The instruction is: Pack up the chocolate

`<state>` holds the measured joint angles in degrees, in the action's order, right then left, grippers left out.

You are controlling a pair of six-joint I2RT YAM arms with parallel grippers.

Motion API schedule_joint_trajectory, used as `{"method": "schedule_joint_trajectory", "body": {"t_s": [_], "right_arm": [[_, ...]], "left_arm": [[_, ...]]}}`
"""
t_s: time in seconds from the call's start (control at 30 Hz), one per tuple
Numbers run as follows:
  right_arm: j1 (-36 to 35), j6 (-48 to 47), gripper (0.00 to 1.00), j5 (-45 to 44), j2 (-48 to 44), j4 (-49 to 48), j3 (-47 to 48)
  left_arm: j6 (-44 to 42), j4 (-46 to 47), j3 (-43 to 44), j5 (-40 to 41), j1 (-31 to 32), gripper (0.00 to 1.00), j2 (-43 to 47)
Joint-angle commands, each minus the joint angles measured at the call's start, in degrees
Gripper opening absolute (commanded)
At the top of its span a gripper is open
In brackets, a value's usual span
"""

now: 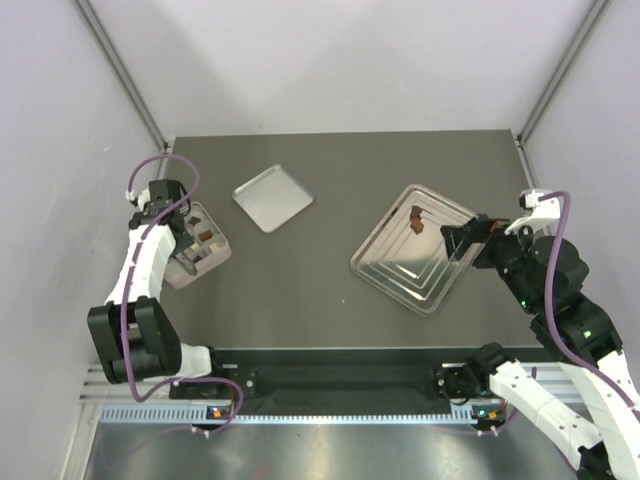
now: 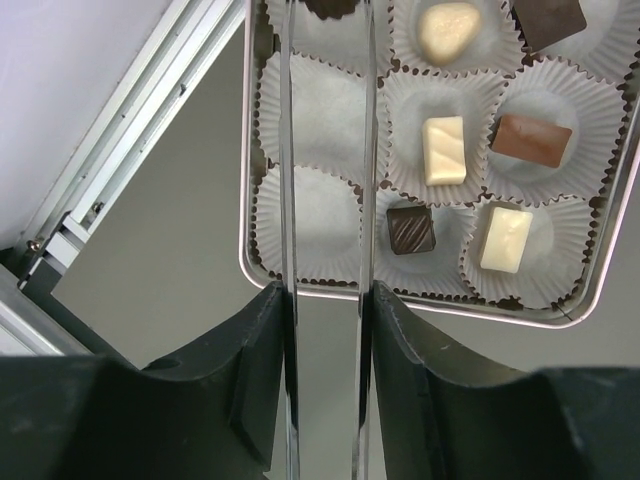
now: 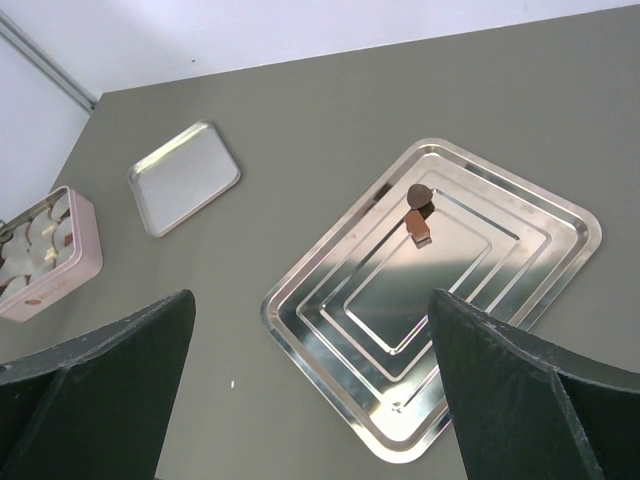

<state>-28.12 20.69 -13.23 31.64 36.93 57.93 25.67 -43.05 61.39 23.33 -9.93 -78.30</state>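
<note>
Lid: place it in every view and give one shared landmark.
Top external: lid left of centre, between box and tray.
Left wrist: not in it.
Right wrist: upper left.
Shared landmark: the box, seen in all three.

Brown and cream chocolate (image 2: pixel 443 150) in white pleated cups (image 2: pixel 315 105).

Two chocolates (image 3: pixel 418 226) on one tray (image 3: pixel 400 300) — one box (image 3: pixel 50 287).

dark table (image 1: pixel 320 290) w/ pink tin (image 1: pixel 220 257) left, lid (image 1: pixel 272 197) mid, steel tray (image 1: pixel 400 268) right.
</note>
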Motion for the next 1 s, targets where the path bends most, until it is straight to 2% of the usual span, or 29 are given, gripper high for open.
{"method": "schedule_joint_trajectory", "body": {"t_s": [0.0,0.17,0.43,0.67,0.7,0.73,0.8,0.83,0.97], "right_arm": [[-0.8,0.4,1.00,0.0,0.3,-0.3,2.6],[-0.8,0.8,1.00,-0.1,0.2,-0.3,2.6],[-0.7,1.7,1.00,-0.1,0.0,-0.2,2.5],[-0.9,2.3,1.00,-1.3,-0.3,0.1,2.4],[-0.7,2.3,1.00,-1.6,-0.4,0.2,2.3],[-0.8,2.3,1.00,-2.3,-0.5,0.1,2.1],[-0.8,2.2,1.00,-3.0,-0.5,0.2,1.7],[-0.8,2.1,1.00,-3.3,-0.4,0.3,1.7],[-0.8,1.6,1.00,-3.6,-0.3,0.3,2.0]], "left_arm": [[-0.6,3.3,-0.1,1.9,-0.1,0.43,0.1],[-1.3,3.5,0.0,1.3,-0.1,0.47,0.3],[-3.1,2.6,4.8,-2.8,-0.1,0.47,2.5],[-4.2,4.6,9.5,-21.1,1.9,0.46,5.9],[-4.6,6.8,9.5,-26.6,3.3,0.46,6.1],[-4.9,7.3,10.1,-27.4,7.8,0.46,6.0],[-5.2,6.8,11.6,-24.1,14.2,0.46,4.4],[-5.3,6.7,13.0,-23.9,20.3,0.46,3.7],[-2.8,9.7,15.8,-20.3,32.3,0.46,-0.3]]}}
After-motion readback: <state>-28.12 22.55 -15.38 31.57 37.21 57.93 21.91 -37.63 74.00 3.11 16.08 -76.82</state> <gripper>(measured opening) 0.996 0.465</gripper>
